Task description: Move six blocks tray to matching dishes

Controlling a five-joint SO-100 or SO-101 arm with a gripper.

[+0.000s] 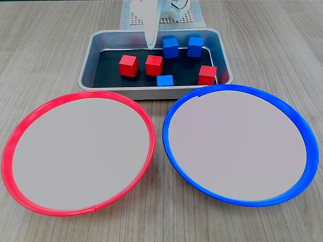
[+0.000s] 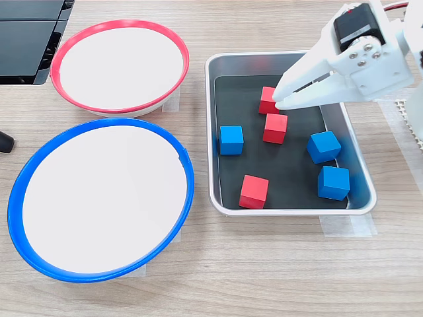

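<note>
Just now the gripper [image 2: 276,99] hangs over the tray's [image 2: 291,206] far end, its white fingers drawn together to a narrow tip and holding nothing; whether a thin gap remains between them I cannot tell. In a fixed view that tip sits above two red blocks, one [image 2: 268,100] partly hidden beneath it and the other [image 2: 275,128] just beside, closer to the middle of the dark floor.

All six blocks lie in the tray. A third red block [image 2: 254,191] rests near the tray's long side that faces the dishes. One blue block [image 2: 231,140] lies against that same side wall, and two more blue blocks [image 2: 324,146] [image 2: 333,183] stand near the opposite long side.

The red-rimmed dish [image 2: 59,49] and the blue-rimmed dish [image 2: 187,173] are both bare, set beside the tray on the table [image 2: 264,277]; nothing has been delivered.

The risk, as I judge it, is crowding: the two red blocks under the tip are close together, so a descending finger could land on one, or nudge both and skew the grasp. The blue block at the wall leaves little room for a finger.

The tray's long axis runs parallel to the row of dishes; the cubes have no long axis, though several sit turned slightly off square.
</note>
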